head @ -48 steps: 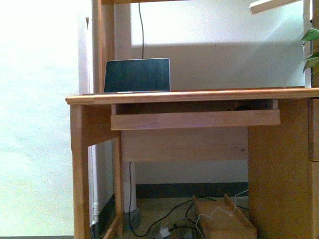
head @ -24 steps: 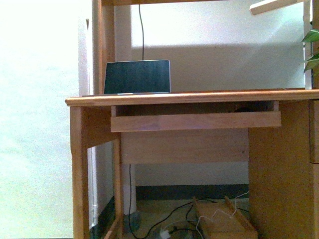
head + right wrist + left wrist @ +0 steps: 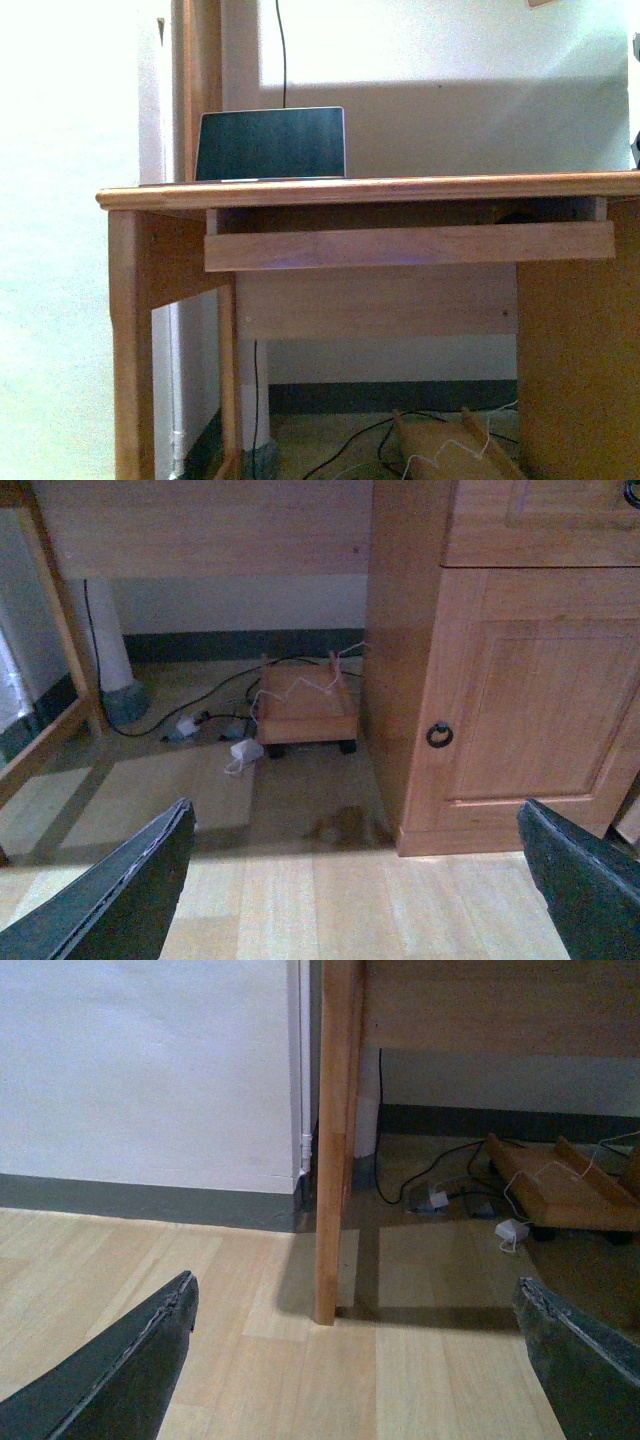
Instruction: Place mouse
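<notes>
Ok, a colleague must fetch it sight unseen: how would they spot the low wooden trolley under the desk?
Start at the wooden desk and look beneath it, on the floor beside its cupboard. The trolley is a low tray with raised side rails. Unlike the loose plugs beside it, it is wooden, with a white cord draped across.

mouse (image 3: 517,215): only a small dark low sliver shows in the front view, in the shadowed gap between the desktop (image 3: 380,188) and the pull-out tray's front rail (image 3: 400,245), toward the right end. The rest is hidden behind the rail. Can't tell shape detail, orientation or exact resting surface.
</notes>
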### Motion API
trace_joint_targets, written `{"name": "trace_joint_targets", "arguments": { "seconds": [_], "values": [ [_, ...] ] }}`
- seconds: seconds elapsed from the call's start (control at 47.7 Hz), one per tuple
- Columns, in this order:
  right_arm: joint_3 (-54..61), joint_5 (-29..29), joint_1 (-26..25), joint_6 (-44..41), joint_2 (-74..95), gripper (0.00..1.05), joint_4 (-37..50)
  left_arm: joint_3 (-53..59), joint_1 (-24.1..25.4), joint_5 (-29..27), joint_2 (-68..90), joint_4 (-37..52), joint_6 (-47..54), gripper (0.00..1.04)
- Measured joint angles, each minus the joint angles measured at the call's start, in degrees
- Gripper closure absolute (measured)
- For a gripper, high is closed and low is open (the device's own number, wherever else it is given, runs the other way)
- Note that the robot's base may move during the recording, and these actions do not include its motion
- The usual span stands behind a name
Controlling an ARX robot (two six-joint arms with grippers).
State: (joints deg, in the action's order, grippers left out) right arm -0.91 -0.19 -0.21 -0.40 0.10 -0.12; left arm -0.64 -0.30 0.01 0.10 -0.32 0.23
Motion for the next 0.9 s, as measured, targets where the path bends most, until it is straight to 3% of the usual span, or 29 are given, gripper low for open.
{"name": "trace_joint_targets", "arguments": {
  "seconds": [0.901],
  "values": [
    [0.0,0.0,0.0,0.0,0.0,0.07,0.0,0.0,0.0,0.0,0.0,0.0,0.0,0.08]
  ]
}}
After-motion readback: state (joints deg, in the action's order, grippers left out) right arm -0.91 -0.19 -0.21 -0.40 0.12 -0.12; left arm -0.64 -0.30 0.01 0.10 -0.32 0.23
